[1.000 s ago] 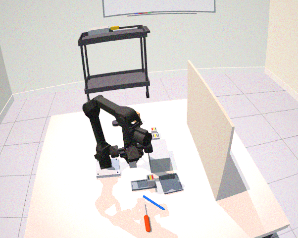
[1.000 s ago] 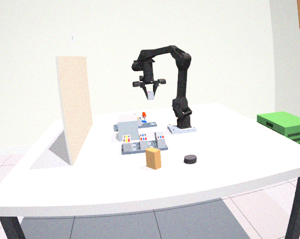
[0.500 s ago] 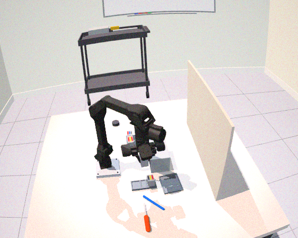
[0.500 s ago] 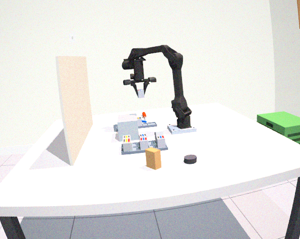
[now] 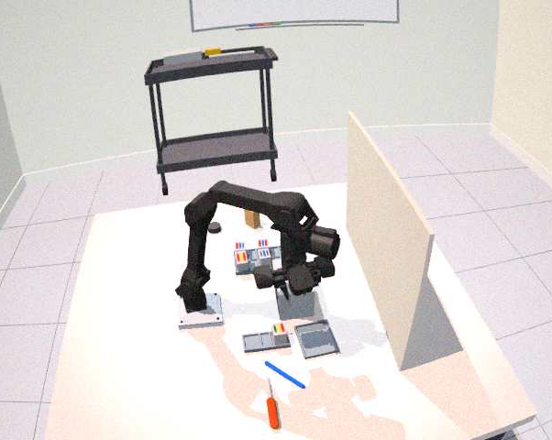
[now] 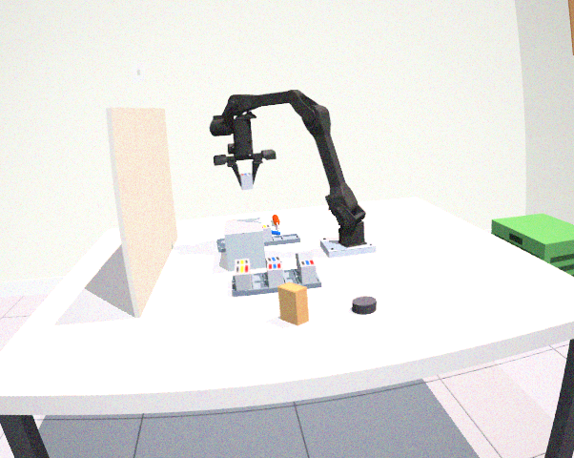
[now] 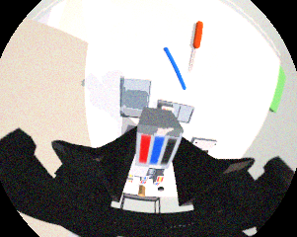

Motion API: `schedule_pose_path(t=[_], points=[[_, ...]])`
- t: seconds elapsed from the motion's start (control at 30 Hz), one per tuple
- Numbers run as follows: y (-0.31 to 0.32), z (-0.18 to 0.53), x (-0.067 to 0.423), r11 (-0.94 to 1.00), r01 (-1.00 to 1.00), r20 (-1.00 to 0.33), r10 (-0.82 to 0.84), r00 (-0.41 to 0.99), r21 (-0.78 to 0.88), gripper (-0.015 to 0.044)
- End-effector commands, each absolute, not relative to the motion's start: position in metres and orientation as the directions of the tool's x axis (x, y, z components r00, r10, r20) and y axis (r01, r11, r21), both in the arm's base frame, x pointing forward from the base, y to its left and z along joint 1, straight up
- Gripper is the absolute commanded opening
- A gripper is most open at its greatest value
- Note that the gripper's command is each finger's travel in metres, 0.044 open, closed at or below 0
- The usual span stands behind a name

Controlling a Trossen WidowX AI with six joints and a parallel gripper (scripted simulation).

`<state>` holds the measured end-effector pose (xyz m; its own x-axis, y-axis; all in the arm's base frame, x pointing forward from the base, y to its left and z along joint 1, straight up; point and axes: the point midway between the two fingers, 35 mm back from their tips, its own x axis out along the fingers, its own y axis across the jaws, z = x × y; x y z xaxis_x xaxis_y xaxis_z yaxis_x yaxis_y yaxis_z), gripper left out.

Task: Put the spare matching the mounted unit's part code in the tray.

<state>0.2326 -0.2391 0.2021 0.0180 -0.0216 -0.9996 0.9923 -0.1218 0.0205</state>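
High above the mounted unit [image 6: 242,246], the tool [image 6: 246,183] clamps a half-hidden spare [image 7: 159,137].

Matt white bench [image 6: 450,296], matt blk plastic-looking arm [image 6: 326,142], pale wood-look board [image 6: 142,207], smooth grey tray [image 5: 316,338], glossy orange screwdriver handle [image 5: 272,413], cardboard-tan block [image 6: 293,303].
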Motion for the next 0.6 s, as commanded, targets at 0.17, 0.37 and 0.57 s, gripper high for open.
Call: schedule_pose_path(t=[0.17,0.37,0.57], points=[[-0.244,0.197,0.274,-0.125,0.992,-0.999,-0.021,0.025,0.028,0.0],[-0.244,0.194,0.29,-0.125,0.992,-0.999,-0.021,0.027,0.029,0.0],[-0.245,0.192,0.29,-0.125,0.992,-0.999,-0.021,0.028,0.03,0.0]])
